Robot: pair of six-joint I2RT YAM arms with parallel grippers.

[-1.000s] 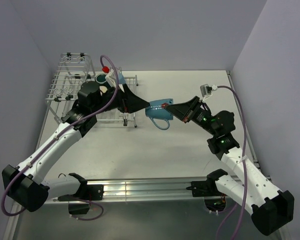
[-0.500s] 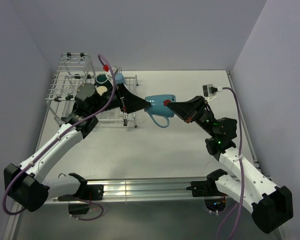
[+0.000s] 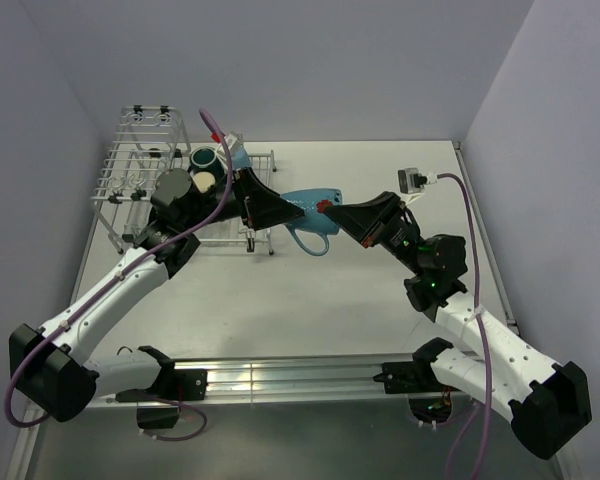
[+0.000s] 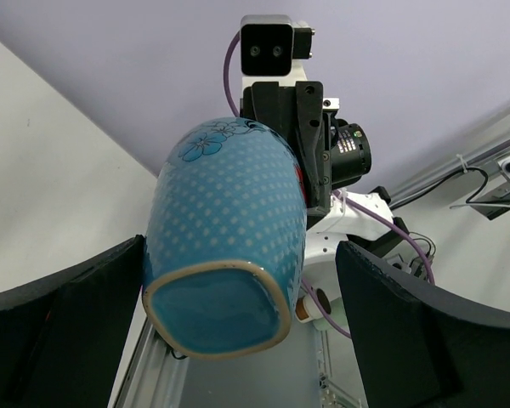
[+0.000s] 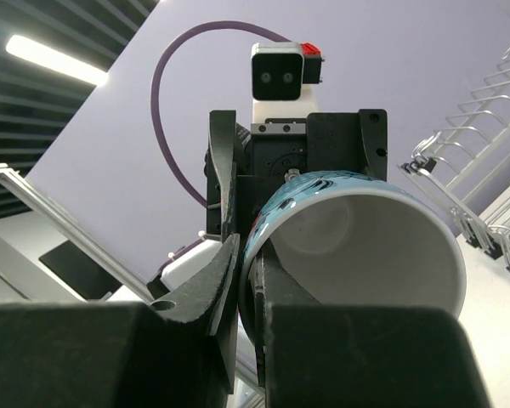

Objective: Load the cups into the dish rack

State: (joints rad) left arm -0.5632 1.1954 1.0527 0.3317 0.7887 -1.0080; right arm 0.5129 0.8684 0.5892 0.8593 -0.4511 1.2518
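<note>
Fingers (image 5: 202,293) on my right gripper (image 3: 328,207) pinch the blue mug (image 3: 308,201) by its rim, midair near the dish rack (image 3: 130,185); it's just slid left, base now between the left gripper (image 3: 285,212) and its spread fingers, handover's close

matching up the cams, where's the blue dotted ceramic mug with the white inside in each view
top external: blue dotted ceramic mug at centre, held in the air.
left wrist: mug at centre, base toward the camera.
right wrist: mug centre right, white inside showing.
shared landmark: the right pincer clamped on its rim.
</note>
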